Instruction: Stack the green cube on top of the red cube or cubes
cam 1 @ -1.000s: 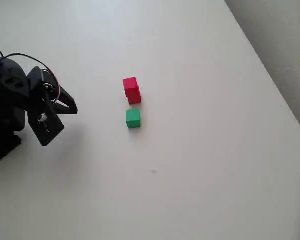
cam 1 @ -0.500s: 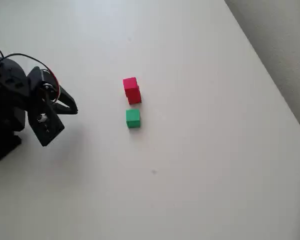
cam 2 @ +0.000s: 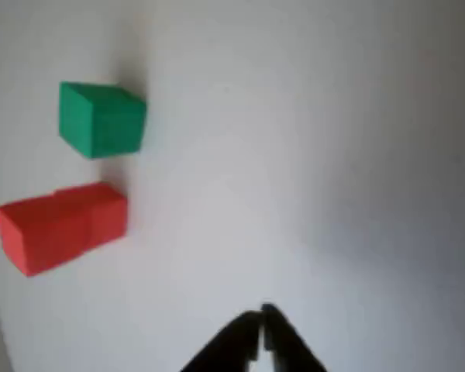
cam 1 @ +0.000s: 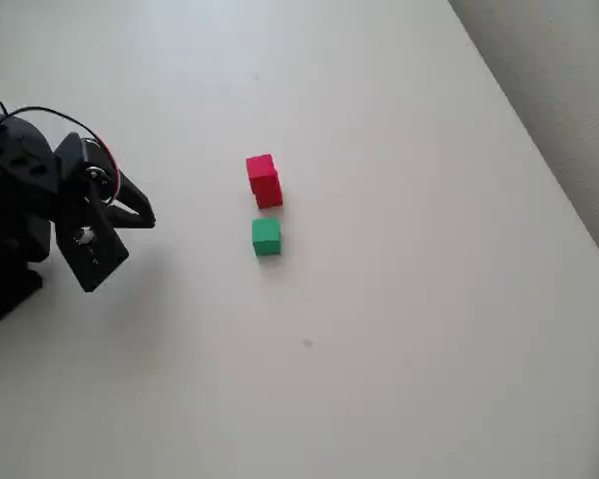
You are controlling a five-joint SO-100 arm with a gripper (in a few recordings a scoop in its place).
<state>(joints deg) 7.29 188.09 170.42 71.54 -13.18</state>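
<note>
A small green cube (cam 1: pixel 266 237) rests on the white table (cam 1: pixel 399 299), just below the red cubes (cam 1: pixel 264 180) in the overhead view, with a narrow gap between them. The two red cubes sit pressed together as one block, apparently one on the other. My black gripper (cam 1: pixel 147 217) is far to the left of all the cubes, shut and holding nothing. In the wrist view the green cube (cam 2: pixel 101 118) lies above the red cubes (cam 2: pixel 62 225) at the left, and the gripper (cam 2: pixel 262 324) tips meet at the bottom centre, well away from both.
The table's right edge (cam 1: pixel 539 170) runs diagonally, with grey floor beyond it. The arm's black base (cam 1: pixel 10 230) with its wires occupies the left side. A tiny dark speck (cam 1: pixel 307 343) marks the table below the cubes.
</note>
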